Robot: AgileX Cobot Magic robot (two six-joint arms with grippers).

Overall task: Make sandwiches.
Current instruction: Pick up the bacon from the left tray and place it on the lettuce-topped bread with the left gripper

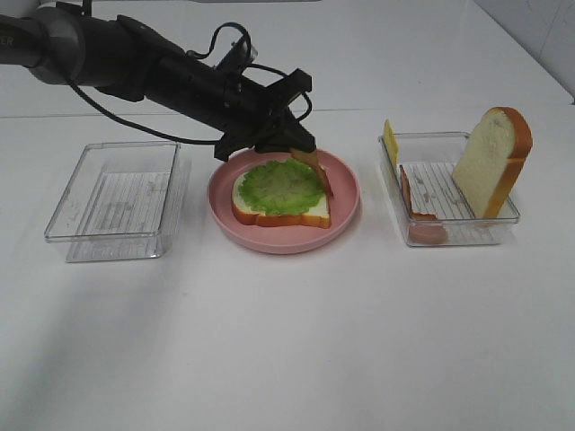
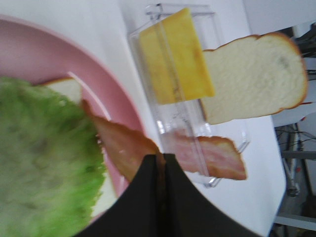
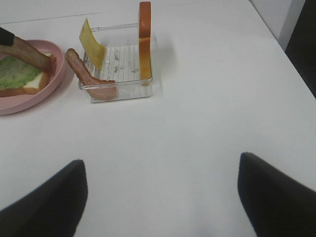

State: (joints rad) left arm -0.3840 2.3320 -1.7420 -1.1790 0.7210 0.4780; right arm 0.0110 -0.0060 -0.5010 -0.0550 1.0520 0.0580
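A bread slice (image 1: 287, 211) topped with frilly green lettuce (image 1: 280, 186) lies on the pink plate (image 1: 346, 193). My left gripper (image 1: 289, 144) reaches over the plate's far side and is shut on a brown meat strip (image 1: 314, 169), whose free end hangs at the lettuce's right edge. The left wrist view shows the shut fingers (image 2: 148, 197) pinching the strip (image 2: 123, 145) beside the lettuce (image 2: 44, 158). The right tray (image 1: 449, 235) holds a second bread slice (image 1: 492, 162) on edge, a yellow cheese square (image 1: 390, 142) and another meat strip (image 1: 409, 193). My right gripper (image 3: 160, 197) is open over bare table.
A clear plastic tray (image 1: 112, 199) with nothing in it stands left of the plate. The left arm (image 1: 135, 58) stretches in from the far left. The table's right edge (image 3: 276, 44) runs well past the right tray (image 3: 118, 89).
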